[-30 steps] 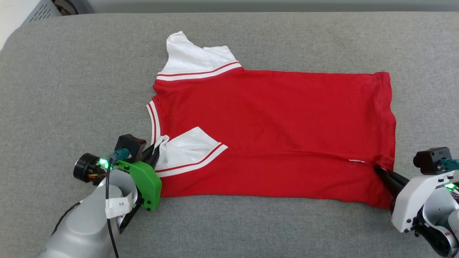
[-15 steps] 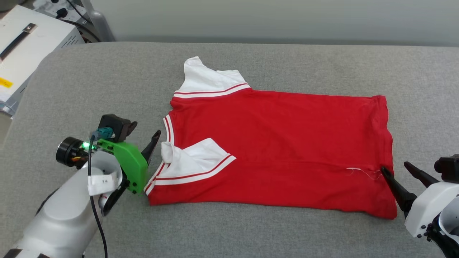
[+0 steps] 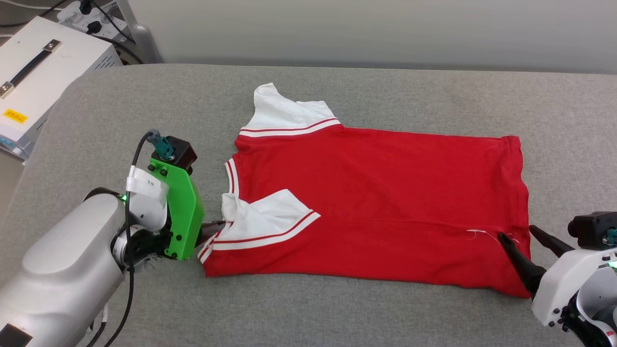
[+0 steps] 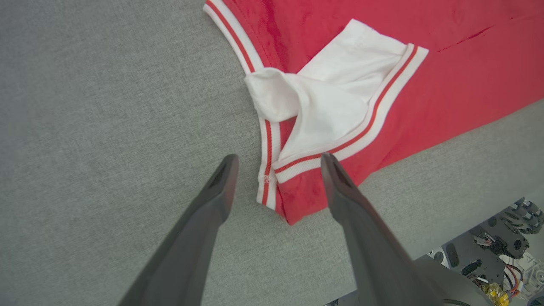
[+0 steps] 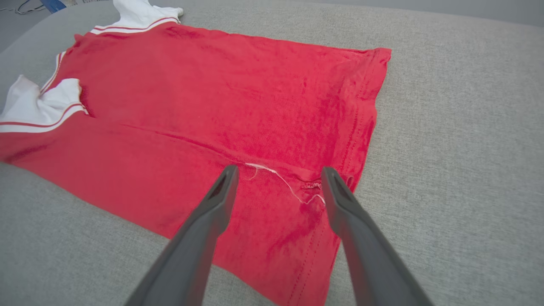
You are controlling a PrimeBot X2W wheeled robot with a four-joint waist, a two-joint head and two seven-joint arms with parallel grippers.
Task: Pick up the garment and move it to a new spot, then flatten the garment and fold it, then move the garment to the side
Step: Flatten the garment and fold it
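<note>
The garment (image 3: 376,193) is lying flattened on the grey table (image 3: 385,86), its long axis running left to right. Its collar end is facing the left pincer (image 4: 278,159) and its hem end the right pincer (image 3: 516,231), so each arm is sitting nearest its own end. Both pincers are gaping wide and gripping nothing, the left tips straddling the near collar corner and the right tips over the hem edge by the loose thread.
</note>
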